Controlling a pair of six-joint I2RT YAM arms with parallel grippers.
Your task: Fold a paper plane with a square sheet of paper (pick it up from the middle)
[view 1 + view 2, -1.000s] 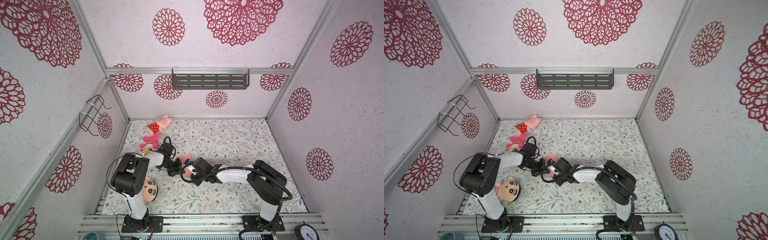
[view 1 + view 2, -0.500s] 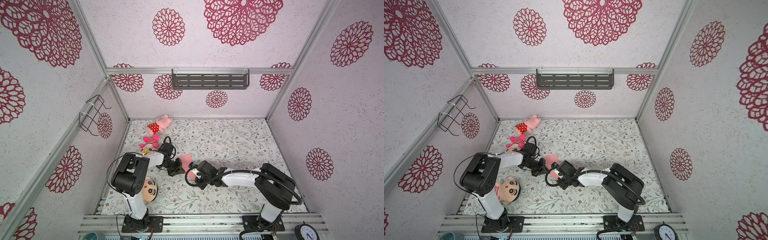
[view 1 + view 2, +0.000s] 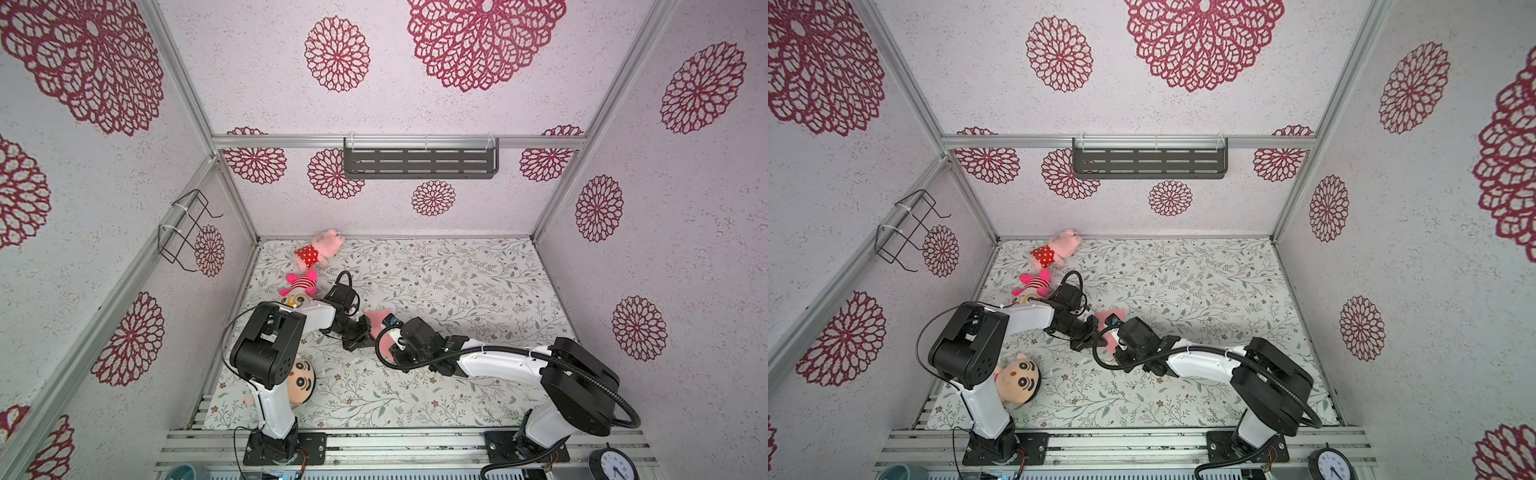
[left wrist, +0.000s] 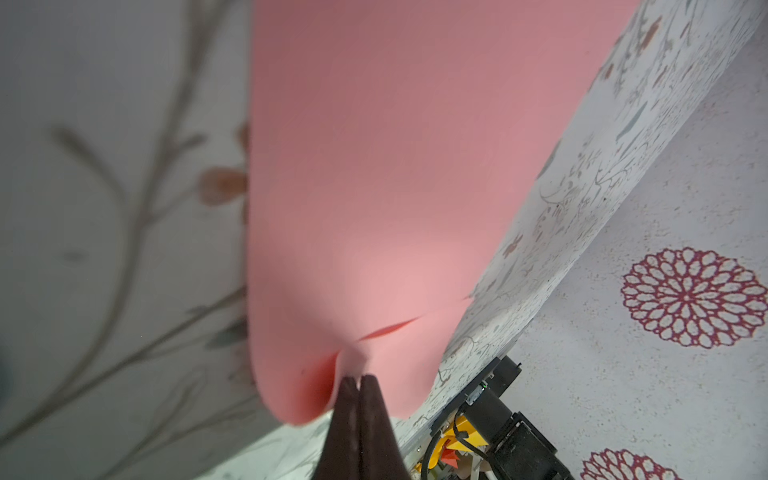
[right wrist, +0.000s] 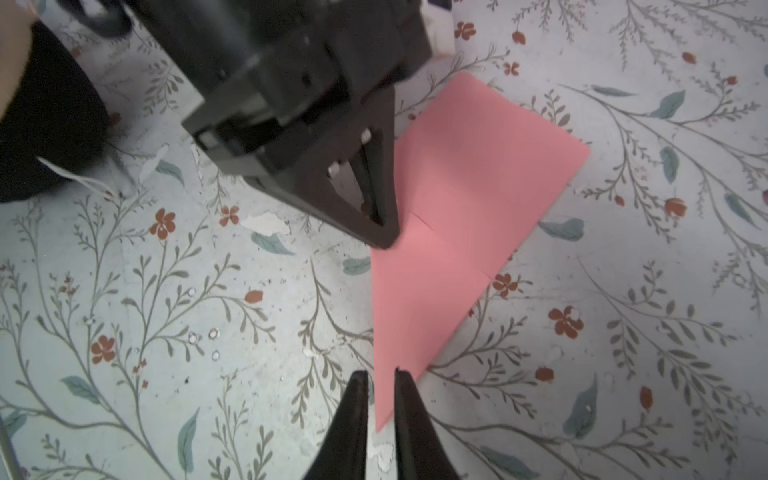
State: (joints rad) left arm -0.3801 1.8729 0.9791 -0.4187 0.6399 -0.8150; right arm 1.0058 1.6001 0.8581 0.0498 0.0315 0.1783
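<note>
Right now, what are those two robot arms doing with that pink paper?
They are folding a thin pink sheet of paper on the flowery table mat. The left gripper is shut, pinching the paper's edge. The right gripper has its fingers a little apart above the pointed folded corner. It is not a plane yet. Plush toys lie off to the side.

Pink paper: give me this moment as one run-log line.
paper: partly folded, on the mat | left pincer: shut, pinching the paper's edge | right pincer: slightly open, tips above the pointed corner | plane: not yet formed
</note>
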